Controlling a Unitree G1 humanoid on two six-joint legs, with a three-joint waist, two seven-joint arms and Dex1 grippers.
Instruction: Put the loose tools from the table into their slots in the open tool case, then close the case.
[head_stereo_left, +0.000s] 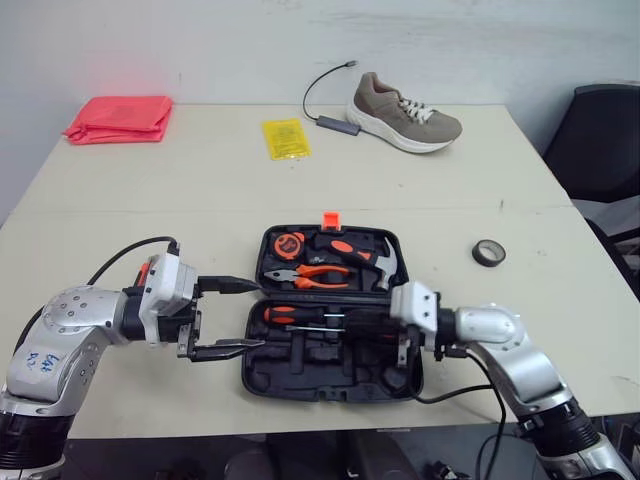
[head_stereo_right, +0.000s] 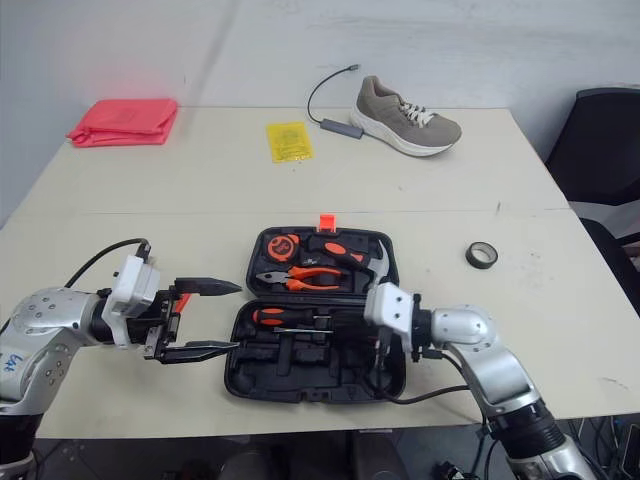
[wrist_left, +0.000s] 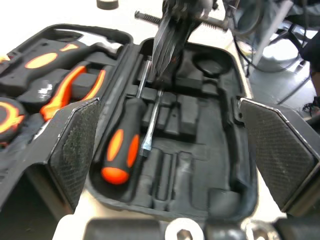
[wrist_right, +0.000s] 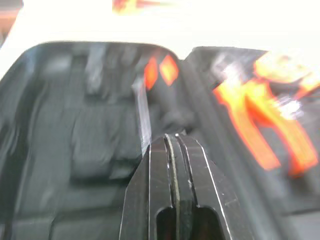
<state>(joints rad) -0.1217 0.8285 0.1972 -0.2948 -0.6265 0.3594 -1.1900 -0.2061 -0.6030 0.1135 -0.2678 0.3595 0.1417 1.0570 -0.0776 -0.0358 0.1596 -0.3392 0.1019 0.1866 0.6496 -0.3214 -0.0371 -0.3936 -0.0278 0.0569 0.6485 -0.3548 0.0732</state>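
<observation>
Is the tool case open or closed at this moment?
Open. The tool case lies flat on the table with both halves spread apart, and the pliers and the screwdriver inside it are visible.

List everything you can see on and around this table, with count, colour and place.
table: one, beige
tool case: one, black, open, near middle of table
tape measure: one, orange and black, case's far half
pliers: one, orange handles, far half
hammer: one, black and orange handle, far half
screwdriver: one, orange and black handle, near half
thin shaft: one, metal, beside that screwdriver
tape roll: one, black, right of case
shoe: one, taupe, far edge
cable: one, dark, beside shoe
packet: one, yellow, far middle
cloth: one, red, far left
chair: one, black, right of table
left tool: open, at case's left edge
right tool: shut, over near half
</observation>
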